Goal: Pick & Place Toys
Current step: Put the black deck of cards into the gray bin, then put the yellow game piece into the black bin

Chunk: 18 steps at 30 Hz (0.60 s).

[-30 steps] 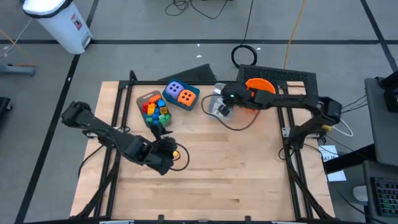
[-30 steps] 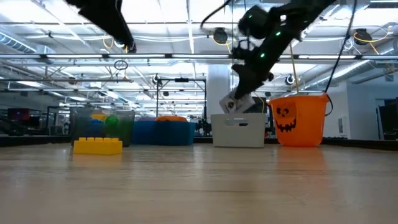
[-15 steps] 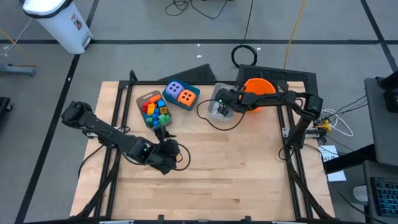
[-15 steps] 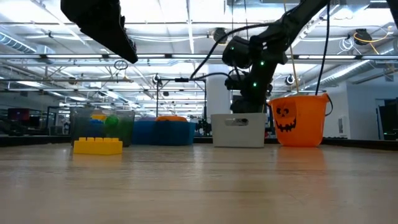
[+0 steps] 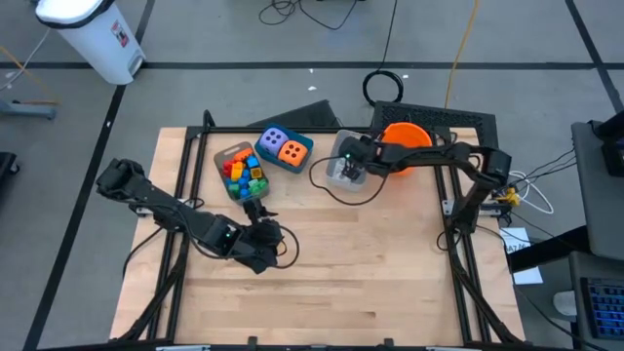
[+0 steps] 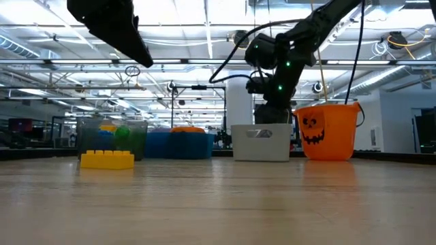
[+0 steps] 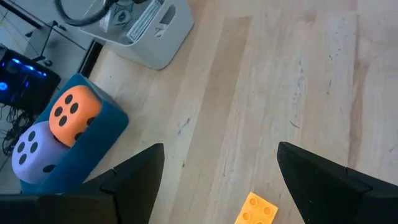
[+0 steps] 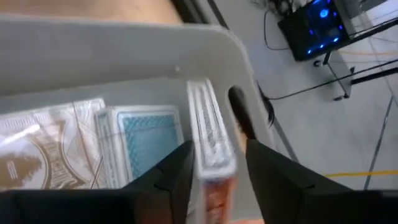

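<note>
My right gripper (image 5: 348,168) reaches down into the white box (image 6: 261,141) and is opening around a card pack (image 8: 210,134). Other card packs (image 8: 93,143) lie flat on the box's floor. My left gripper (image 5: 261,237) is open and hangs above a yellow brick (image 7: 255,208) that lies flat on the table; the brick also shows in the low view (image 6: 107,159). A purple die (image 5: 276,139) and an orange die (image 5: 292,151) sit in the teal box (image 7: 93,158). Several coloured bricks (image 5: 244,174) fill a clear container. My right gripper has the card pack's two broad faces (image 8: 214,165) between its two opening fingers (image 8: 180,171). The fingers come from above, pointing down at a slant. The pack stands on edge inside the white box, close to the box's end wall (image 8: 239,56); its lower end is hidden.
An orange bucket (image 6: 330,129) stands just right of the white box at the table's far edge. The clear container (image 6: 112,139) and the teal box (image 6: 180,143) stand at the far left. Bare wood fills the near half of the table (image 5: 370,273).
My right gripper has turned, still at a slant, and has gone down into the white box with the card pack, which hung tilted above the box before. My left gripper has shifted slightly over the yellow brick.
</note>
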Each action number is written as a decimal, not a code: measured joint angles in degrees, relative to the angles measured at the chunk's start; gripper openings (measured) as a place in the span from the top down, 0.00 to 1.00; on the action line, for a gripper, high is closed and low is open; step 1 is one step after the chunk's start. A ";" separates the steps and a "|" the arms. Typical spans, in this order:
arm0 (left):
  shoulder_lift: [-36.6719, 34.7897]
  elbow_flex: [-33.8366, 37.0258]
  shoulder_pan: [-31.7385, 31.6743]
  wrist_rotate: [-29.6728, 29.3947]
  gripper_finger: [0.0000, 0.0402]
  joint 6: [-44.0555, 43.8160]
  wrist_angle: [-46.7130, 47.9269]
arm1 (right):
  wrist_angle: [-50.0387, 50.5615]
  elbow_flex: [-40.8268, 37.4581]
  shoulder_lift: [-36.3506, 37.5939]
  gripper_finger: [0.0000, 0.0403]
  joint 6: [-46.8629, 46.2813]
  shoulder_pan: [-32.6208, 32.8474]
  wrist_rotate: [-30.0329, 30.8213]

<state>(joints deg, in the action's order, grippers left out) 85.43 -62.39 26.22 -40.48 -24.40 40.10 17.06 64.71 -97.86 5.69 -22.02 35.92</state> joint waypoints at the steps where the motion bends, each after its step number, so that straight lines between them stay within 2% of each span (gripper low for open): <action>1: 0.00 0.00 0.00 -0.03 0.21 0.49 -0.24 | -0.09 0.00 0.57 0.64 0.41 0.00 0.02; 7: -0.02 0.00 0.00 -0.06 0.21 2.26 -0.93 | -0.05 0.00 7.03 0.52 0.94 0.79 -0.13; 11: -1.54 0.00 0.00 -0.14 0.21 2.89 -0.37 | -1.03 0.00 12.73 0.48 0.81 2.67 -1.03; 14: -3.52 0.00 0.07 -0.02 0.21 2.22 0.99 | -0.96 -0.04 16.79 0.47 -1.69 4.20 -6.84; 18: -4.61 -0.02 0.07 0.53 0.21 -0.37 4.42 | -1.46 -0.47 21.23 0.47 -6.50 6.46 -20.36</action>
<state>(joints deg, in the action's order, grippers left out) 80.82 -62.41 26.28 -39.95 -24.77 44.52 15.60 64.23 -76.63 -0.81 -15.56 15.56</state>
